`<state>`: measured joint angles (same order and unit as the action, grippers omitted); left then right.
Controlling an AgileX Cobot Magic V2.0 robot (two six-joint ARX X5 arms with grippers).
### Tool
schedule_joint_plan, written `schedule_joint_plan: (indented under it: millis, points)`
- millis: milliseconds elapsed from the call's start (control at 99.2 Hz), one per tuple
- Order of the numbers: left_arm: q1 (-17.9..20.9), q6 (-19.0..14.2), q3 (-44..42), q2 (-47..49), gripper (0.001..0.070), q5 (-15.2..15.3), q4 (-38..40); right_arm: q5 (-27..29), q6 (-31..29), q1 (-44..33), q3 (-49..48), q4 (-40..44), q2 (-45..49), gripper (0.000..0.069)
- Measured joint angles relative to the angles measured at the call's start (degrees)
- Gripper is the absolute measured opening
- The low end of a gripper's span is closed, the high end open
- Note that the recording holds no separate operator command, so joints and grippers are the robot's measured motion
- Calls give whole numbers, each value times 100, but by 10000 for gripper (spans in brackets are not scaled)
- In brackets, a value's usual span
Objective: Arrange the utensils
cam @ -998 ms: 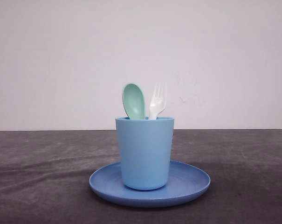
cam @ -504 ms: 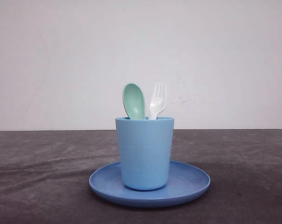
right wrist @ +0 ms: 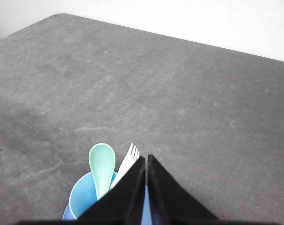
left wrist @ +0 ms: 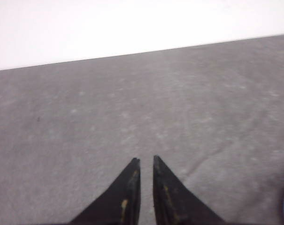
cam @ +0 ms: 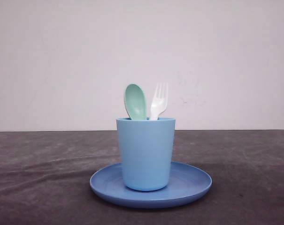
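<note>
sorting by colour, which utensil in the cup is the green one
The spoon, mint green with an oval bowl, standing on the left in the light blue cup. The fork beside it is white with tines.

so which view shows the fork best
Front view: the fork stands clear above the cup, tines sharp against the wall. In the right wrist view the right gripper partly covers it.

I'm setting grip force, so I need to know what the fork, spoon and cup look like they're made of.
All three look like moulded plastic, though the look alone can't confirm it. The white fork is smooth, with thin, tapering tines. The mint-green spoon is evenly coloured with a soft satin sheen. The light blue cup is opaque and matte, with faint horizontal ridges.
</note>
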<state>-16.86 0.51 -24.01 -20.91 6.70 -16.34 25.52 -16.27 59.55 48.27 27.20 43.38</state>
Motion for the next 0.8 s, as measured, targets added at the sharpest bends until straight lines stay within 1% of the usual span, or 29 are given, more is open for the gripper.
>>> schedule_joint_plan:
  millis: [71, 141, 383, 605, 716, 796]
  points:
    - [310, 2, 472, 315, 23, -157, 214, 0, 0, 0, 0, 0, 0, 7]
    - [538, 11, 828, 579, 23, -208, 245, 0, 0, 0, 0, 0, 0, 7]
    - [1078, 13, 1609, 1327, 23, -210, 240, 0, 0, 0, 0, 0, 0, 7]
    - [1263, 7, 2070, 1847, 23, -212, 181, 0, 0, 0, 0, 0, 0, 7]
    - [1325, 9, 2107, 2079, 23, -221, 304, -2, 0, 0, 0, 0, 0, 7]
    - [1335, 11, 2114, 2063, 23, -223, 315, 0, 0, 0, 0, 0, 0, 7]
